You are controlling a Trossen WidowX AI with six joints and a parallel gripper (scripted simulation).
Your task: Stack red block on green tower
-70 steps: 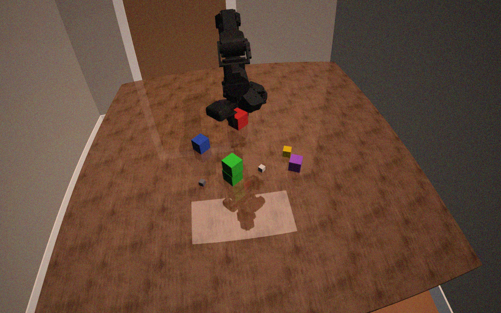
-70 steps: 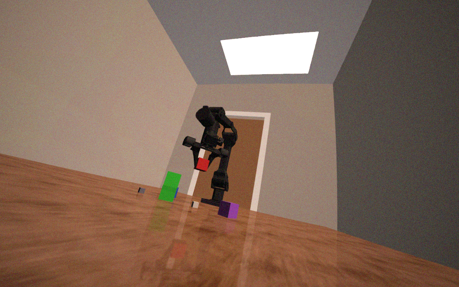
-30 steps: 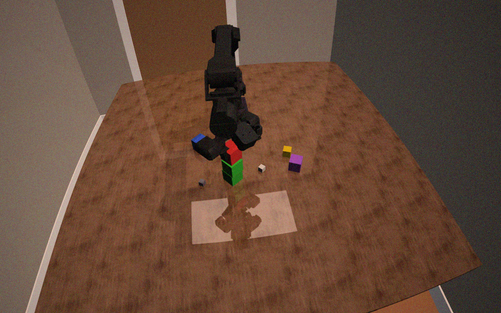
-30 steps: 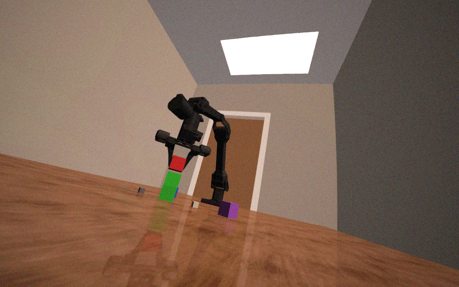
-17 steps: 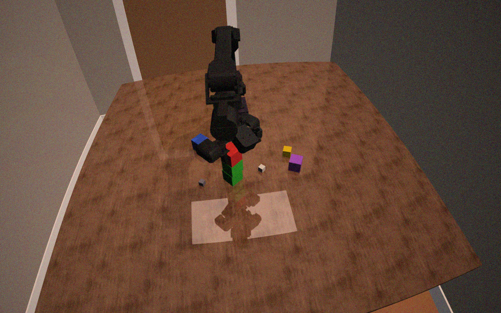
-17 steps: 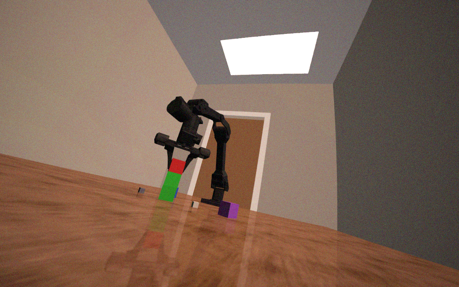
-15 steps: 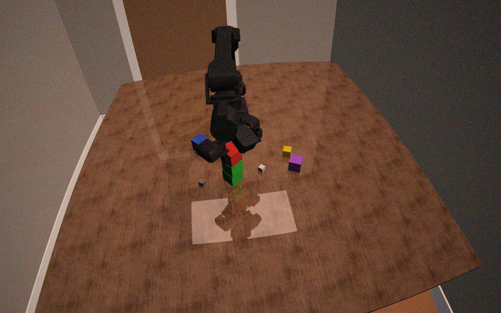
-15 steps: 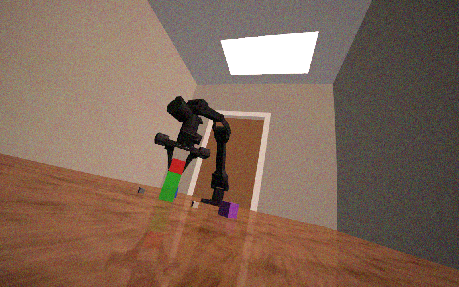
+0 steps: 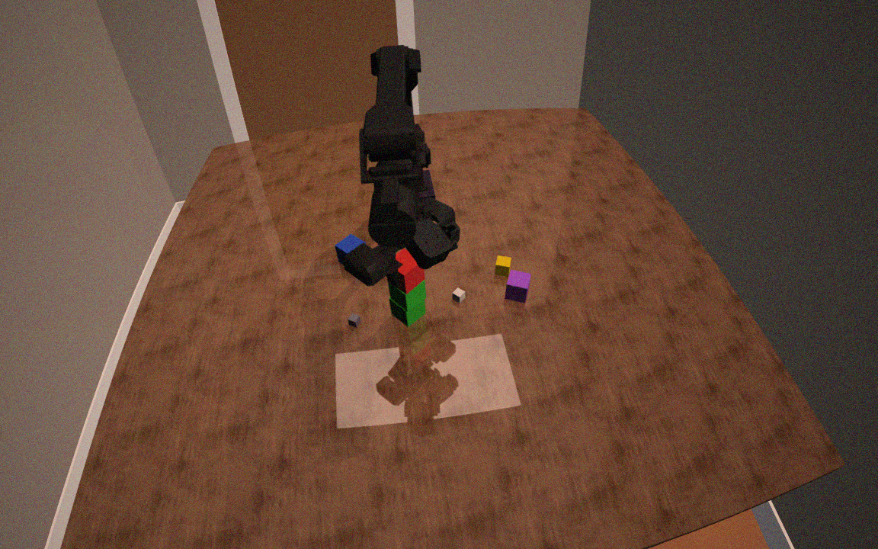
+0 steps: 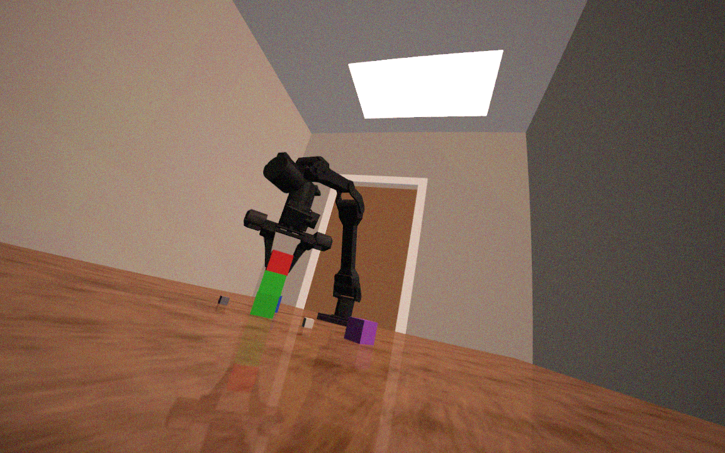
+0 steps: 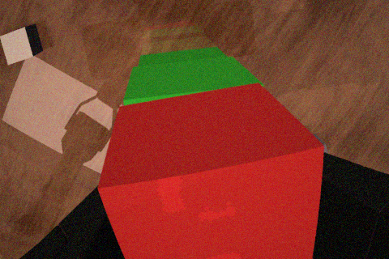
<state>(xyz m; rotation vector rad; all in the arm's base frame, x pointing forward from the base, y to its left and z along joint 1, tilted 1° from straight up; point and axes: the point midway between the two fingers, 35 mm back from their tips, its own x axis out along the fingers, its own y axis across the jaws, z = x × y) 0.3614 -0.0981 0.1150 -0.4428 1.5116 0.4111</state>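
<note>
Gripper [image 10: 281, 260]: points down over the tower, jaws clamped on the red block.
Red block [image 10: 280, 262]: between the fingers, bottom face meeting the tower top in the exterior view; fills most of the wrist view [image 11: 216, 200].
Tower [image 10: 267, 294]: green, upright on the table, directly under the red block; edges roughly in line with it; green top edge shows just past the red block in the wrist view [image 11: 184, 73].
Arm [image 9: 394, 143]: black, reaches from the far side of the table toward the tower.
Table [image 9: 633, 382]: glossy brown wood grain, mirrors the tower and arm below them.
Light patch [image 9: 483, 382]: pale rectangle on the table just in front of the tower, cut by the arm's dark shadow.
Blue block [image 9: 347, 245]: behind and left of the tower, partly hidden by the gripper.
Grey cube [image 9: 354, 319]: small, near the tower's left.
White cube [image 9: 458, 293]: small, near the tower's right.
Yellow block [image 9: 502, 263]: further right, just beside the purple one.
Purple block [image 9: 517, 284]: largest of the right-hand group.
Walls [image 10: 100, 140]: beige at left and rear, dark grey at right.
Door [image 10: 382, 253]: brown, white frame, in the rear wall behind the arm.
Ceiling light [image 10: 426, 83]: bright white rectangle overhead.
</note>
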